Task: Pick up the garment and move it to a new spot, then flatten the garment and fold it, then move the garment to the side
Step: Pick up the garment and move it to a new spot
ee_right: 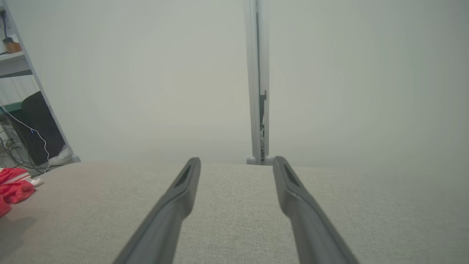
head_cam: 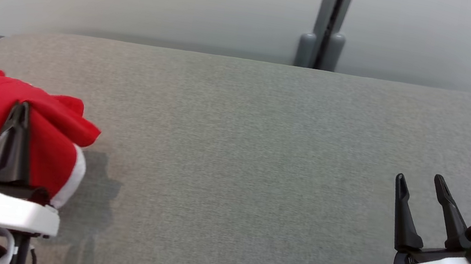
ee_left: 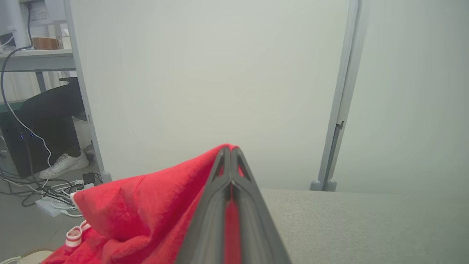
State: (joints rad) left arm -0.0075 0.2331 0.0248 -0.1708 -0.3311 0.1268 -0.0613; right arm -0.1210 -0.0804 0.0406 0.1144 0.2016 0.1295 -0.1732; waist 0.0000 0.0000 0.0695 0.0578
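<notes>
The left gripper (head_cam: 22,109) stands closed, its two dark fingers pressed together with a fold of the red garment (head_cam: 53,131) pinched between them; in the left wrist view the closed left gripper (ee_left: 230,148) has red cloth showing in the narrow slit between the fingers, and the garment (ee_left: 146,209) drapes down and to the left from the tips; a red and white striped cuff (ee_left: 74,235) hangs at its lower edge. In the head view the garment bunches at the table's left end, a white lining showing at its lower right edge, and it casts a shadow on the cloth surface just beside it. The right gripper (head_cam: 421,181) rests at the lower right, well apart from the garment, its fingers spread wide and holding nothing; the right wrist view shows the right gripper (ee_right: 236,162) above the bare grey table (ee_right: 366,209), with the garment (ee_right: 13,187) at the far left edge. The table (head_cam: 237,151) is covered in grey fabric; behind it stand pale wall panels joined by a grey post (head_cam: 328,24); beyond the left panel, a foot in a white shoe (ee_left: 64,165) rests on the floor among cables (ee_left: 51,190).
</notes>
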